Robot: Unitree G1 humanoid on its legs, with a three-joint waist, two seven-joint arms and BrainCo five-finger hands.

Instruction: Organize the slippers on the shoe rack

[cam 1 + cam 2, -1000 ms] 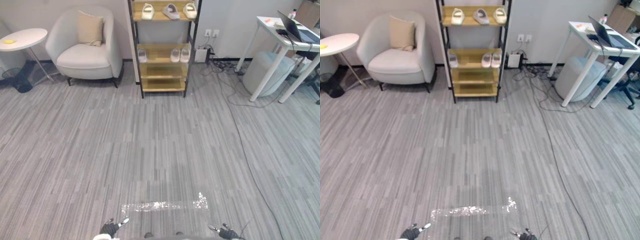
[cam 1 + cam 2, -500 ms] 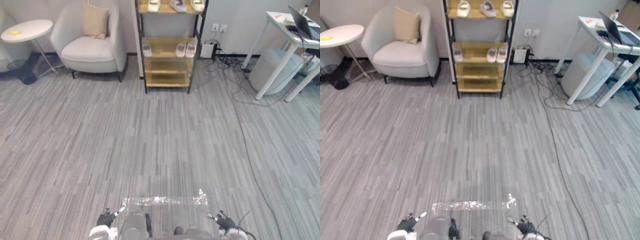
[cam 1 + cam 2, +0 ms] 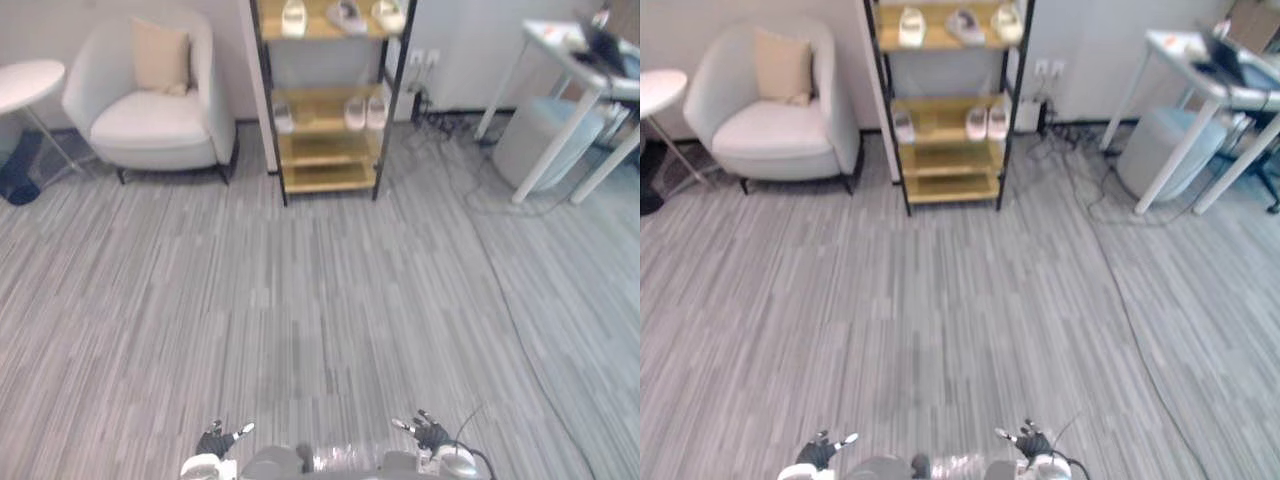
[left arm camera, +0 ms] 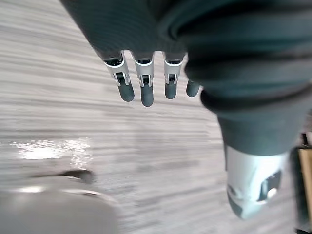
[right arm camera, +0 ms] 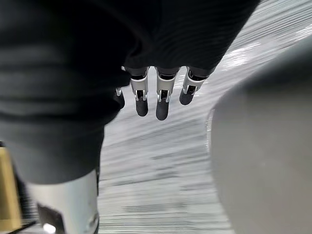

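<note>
Slippers [image 3: 355,112], pale, on black-framed wooden shoe rack [image 3: 320,178] reach you through eye views; wrist views give you left hand [image 4: 146,92], right hand [image 5: 162,105]: fingers straight, empty.

Open floor [image 3: 300,300] straight ahead up to the shoe rack [image 3: 325,150]. Armchair [image 3: 150,120] close on its left, loose cables [image 3: 450,160] and a white desk [image 3: 560,40] off to the right. Room on the middle shelf between the slippers [image 3: 355,112]

Grey striped floor [image 3: 320,300]; white armchair [image 3: 150,130] w/ beige cushion [image 3: 158,58] left; white desk [image 3: 1190,65] right.
</note>
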